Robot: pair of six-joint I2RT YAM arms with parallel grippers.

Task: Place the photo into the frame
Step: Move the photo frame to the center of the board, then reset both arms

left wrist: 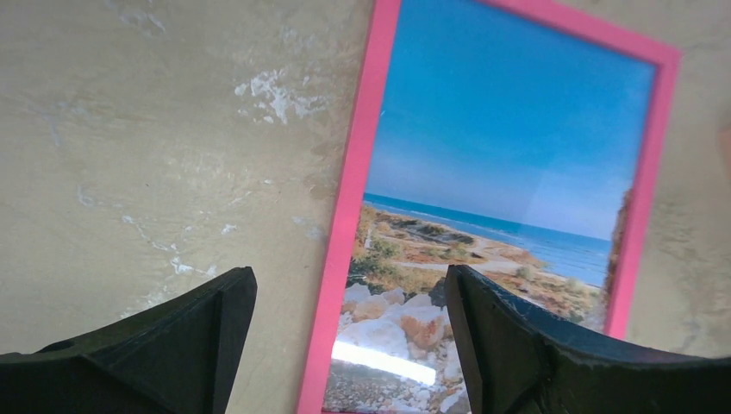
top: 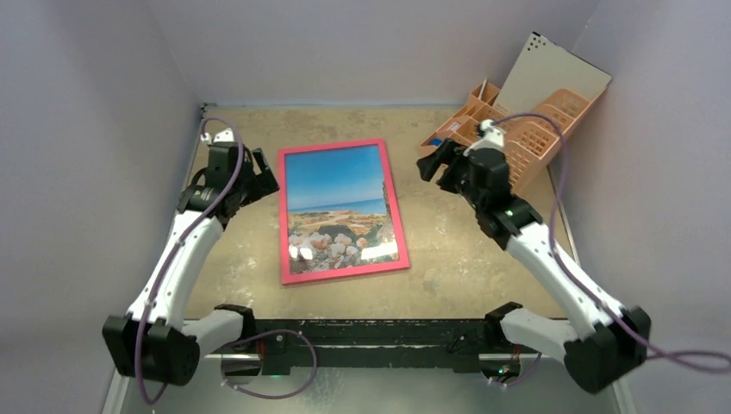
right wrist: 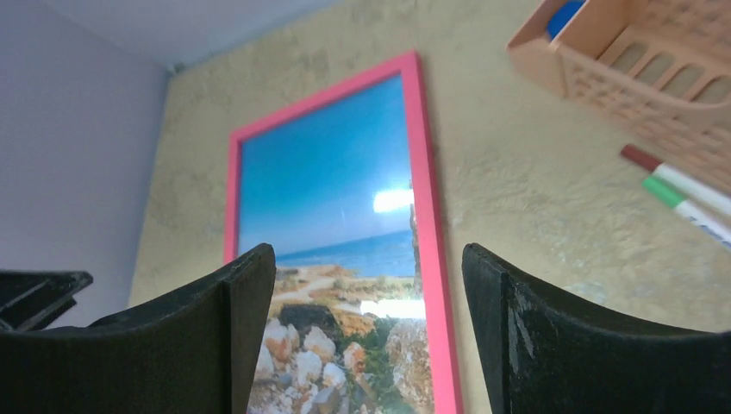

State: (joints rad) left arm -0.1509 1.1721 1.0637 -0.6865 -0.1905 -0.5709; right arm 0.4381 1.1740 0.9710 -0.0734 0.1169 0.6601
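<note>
Glossy sea-and-rocks photo [top: 338, 203] sits inside thin pink rectangular frame [top: 282, 216], flat on worktop [top: 448, 250] between my left pincer [left wrist: 349, 289] and right pincer [right wrist: 366, 259], both wide open, empty. Insertion looks done; next: back off without nudging.

photo [top: 338, 203] in frame [top: 282, 216] | frame flat on table [top: 448, 250], centre | organiser [top: 534, 138] at far right corner, board [top: 552, 73] behind it

The top view looked down from above and behind both arms, taking in the whole worktop [top: 448, 250]. Each wrist view sat low and close: one behind the left gripper [left wrist: 349, 289], one behind the right gripper [right wrist: 369, 259]. All three shared the frame [top: 282, 216] lying ahead of both grippers.
</note>
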